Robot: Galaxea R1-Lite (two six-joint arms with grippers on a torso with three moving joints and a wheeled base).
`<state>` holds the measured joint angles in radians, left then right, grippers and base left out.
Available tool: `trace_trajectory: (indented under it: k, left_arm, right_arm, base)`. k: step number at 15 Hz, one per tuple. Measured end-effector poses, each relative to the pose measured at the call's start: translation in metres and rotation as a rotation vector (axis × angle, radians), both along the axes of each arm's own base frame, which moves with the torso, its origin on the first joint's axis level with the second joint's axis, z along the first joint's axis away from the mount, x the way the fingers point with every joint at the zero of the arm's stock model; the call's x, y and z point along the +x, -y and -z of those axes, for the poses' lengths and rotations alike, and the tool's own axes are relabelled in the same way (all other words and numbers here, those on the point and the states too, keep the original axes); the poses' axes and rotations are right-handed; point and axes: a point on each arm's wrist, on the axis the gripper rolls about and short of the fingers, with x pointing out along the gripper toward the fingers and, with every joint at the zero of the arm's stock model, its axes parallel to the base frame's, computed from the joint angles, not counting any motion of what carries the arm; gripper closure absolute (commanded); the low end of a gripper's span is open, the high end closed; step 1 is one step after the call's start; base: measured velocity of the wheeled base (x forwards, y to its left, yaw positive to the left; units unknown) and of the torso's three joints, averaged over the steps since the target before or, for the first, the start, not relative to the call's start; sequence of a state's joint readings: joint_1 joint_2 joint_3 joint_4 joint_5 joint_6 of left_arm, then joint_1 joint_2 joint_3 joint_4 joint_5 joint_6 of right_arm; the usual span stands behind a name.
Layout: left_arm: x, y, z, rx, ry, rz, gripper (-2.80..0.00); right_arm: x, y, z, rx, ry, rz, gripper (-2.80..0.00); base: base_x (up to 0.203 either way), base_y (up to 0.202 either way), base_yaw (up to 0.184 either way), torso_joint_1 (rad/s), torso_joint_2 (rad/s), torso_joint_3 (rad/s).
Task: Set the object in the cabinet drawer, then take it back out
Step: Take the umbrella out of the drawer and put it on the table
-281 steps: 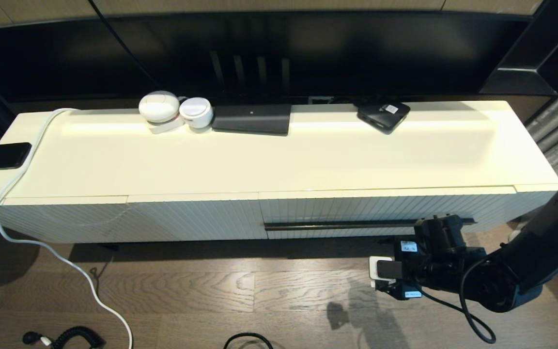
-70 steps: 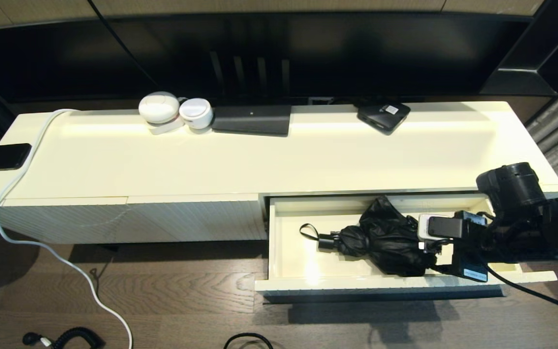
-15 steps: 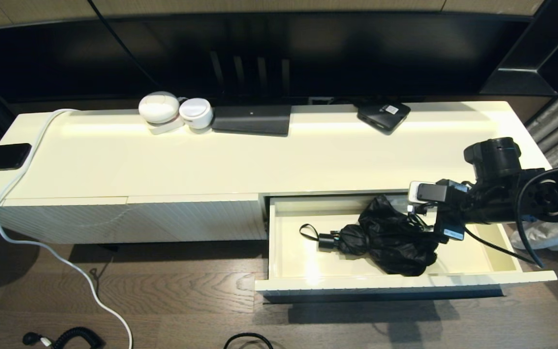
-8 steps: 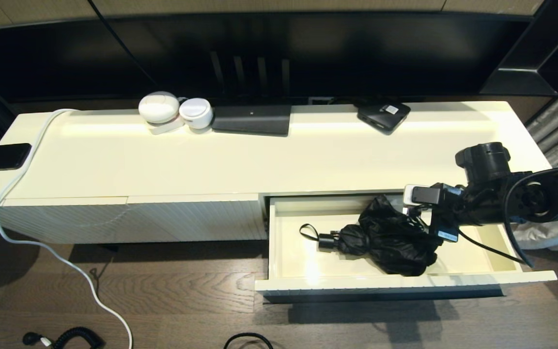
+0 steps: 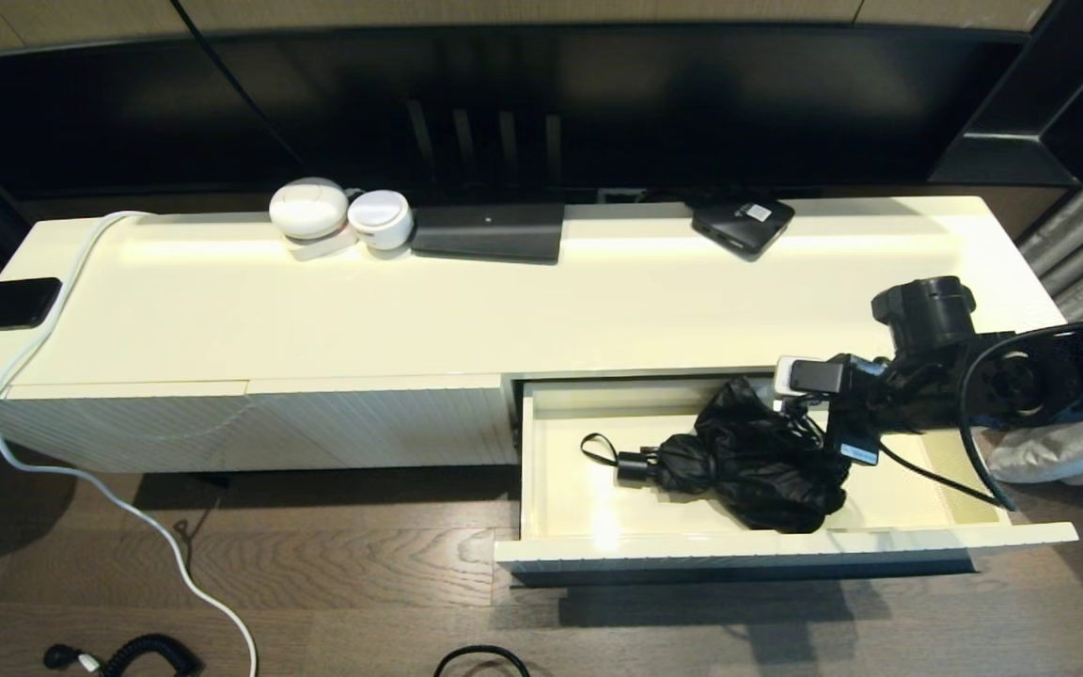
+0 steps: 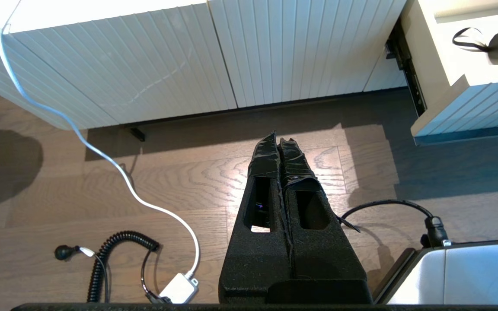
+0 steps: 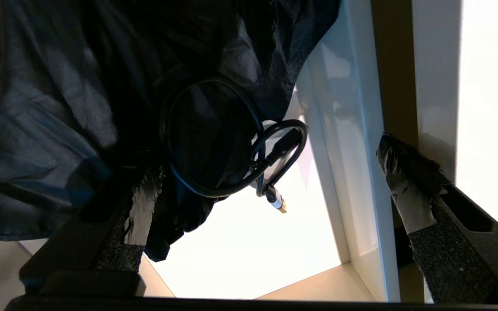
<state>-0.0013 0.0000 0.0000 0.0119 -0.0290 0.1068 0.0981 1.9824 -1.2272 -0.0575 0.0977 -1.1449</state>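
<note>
Dark wood flooring (image 5: 363,564) runs beneath a long cream cabinet (image 5: 523,301) whose wide white ribbed cabinet drawer (image 5: 598,550) stands pulled out. Inside the drawer lies a folded black fabric umbrella (image 5: 758,465), a black coiled cable (image 7: 231,147) beside it. Over the drawer's back, the right gripper (image 7: 270,194) hangs spread wide, empty. Away from the drawer, the left gripper (image 6: 280,144) hovers above the floor, fingers pressed together.

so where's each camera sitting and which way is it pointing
Head view: high on the robot, looking forward and down at the open cabinet drawer with the black umbrella; the right arm shows over the drawer's right end.
Left wrist view: behind the shut left tool, low over the floor, facing the ribbed cabinet front.
Right wrist view: behind the open right tool, looking into the drawer.
All three show the umbrella.
</note>
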Motion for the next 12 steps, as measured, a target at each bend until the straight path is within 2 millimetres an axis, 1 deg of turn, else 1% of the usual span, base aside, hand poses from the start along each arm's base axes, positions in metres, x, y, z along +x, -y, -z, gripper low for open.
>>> trace_trajectory:
  k: [8, 12]
  left_arm:
    - [0.000, 0.000, 0.000, 0.000, 0.000, 0.000, 0.00]
    - [0.000, 0.000, 0.000, 0.000, 0.000, 0.000, 0.00]
  right_arm:
    - [-0.001, 0.000, 0.000, 0.005, -0.002, 0.007, -2.80]
    - [-0.020, 0.002, -0.006, 0.008, -0.008, 0.008, -2.80]
  base:
    - [0.000, 0.000, 0.000, 0.000, 0.00, 0.000]
    - [0.000, 0.000, 0.000, 0.000, 0.00, 0.000]
